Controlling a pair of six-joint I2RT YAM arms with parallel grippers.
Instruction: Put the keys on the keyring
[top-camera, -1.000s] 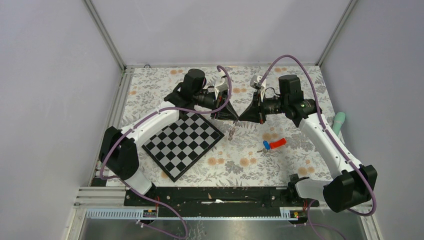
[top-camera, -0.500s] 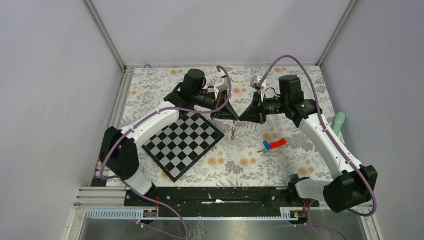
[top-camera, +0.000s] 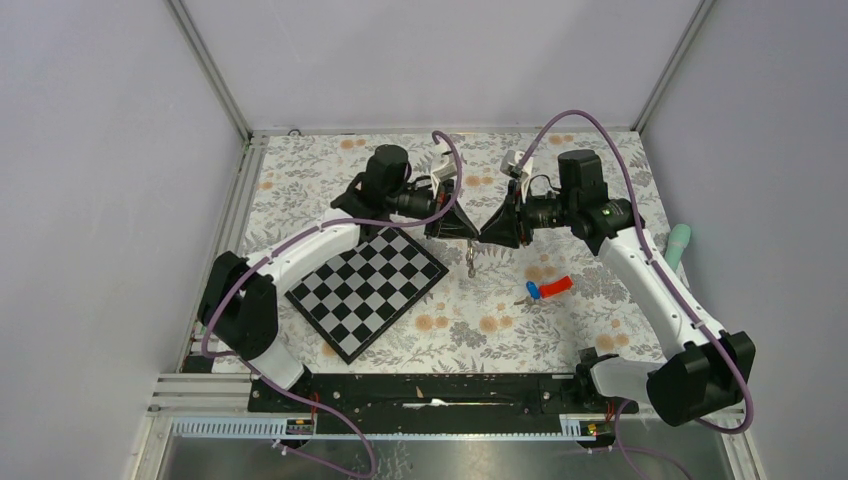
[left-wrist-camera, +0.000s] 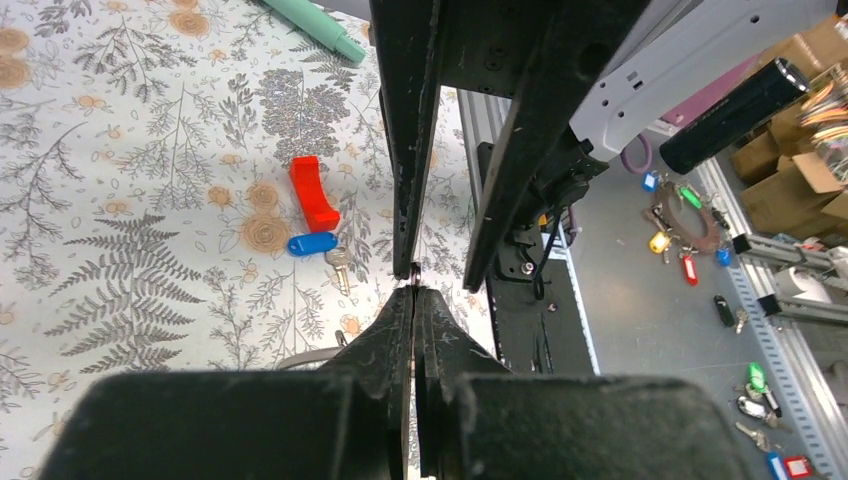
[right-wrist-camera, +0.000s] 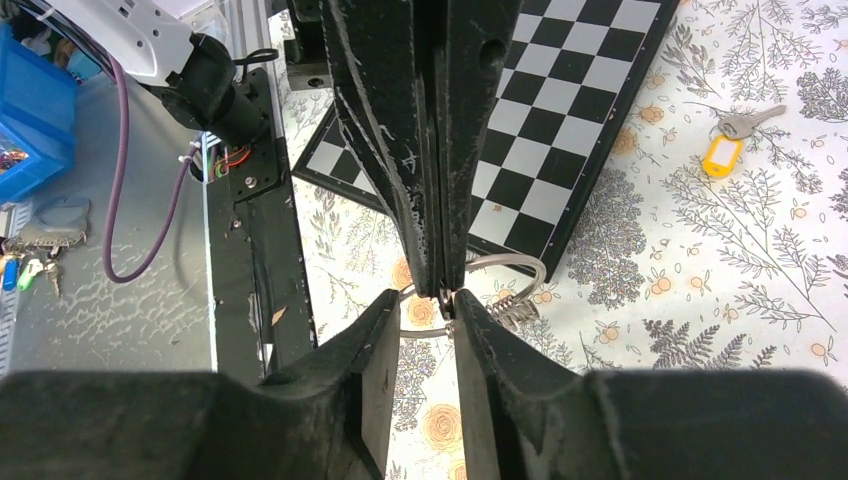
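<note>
My left gripper (top-camera: 468, 238) is shut on the thin silver keyring (top-camera: 471, 262), which hangs below its tips over the floral table. In the right wrist view the keyring (right-wrist-camera: 543, 272) curves out from those shut tips, with a small coiled metal piece (right-wrist-camera: 515, 309) on it. My right gripper (right-wrist-camera: 428, 303) faces the left one tip to tip; its jaws stand open on either side of the left tips. A blue-capped key (top-camera: 533, 291) lies on the table with a red tag (top-camera: 557, 285). A yellow-capped key (right-wrist-camera: 722, 155) lies beyond the chessboard.
A black and silver chessboard (top-camera: 365, 287) lies left of the grippers. A green pen (top-camera: 679, 243) rests at the table's right edge. Metal rails (top-camera: 240, 200) and grey walls border the table.
My right gripper has opened and let go of the keyring. My left gripper has closed fully on it, and both grippers have shifted slightly right.
</note>
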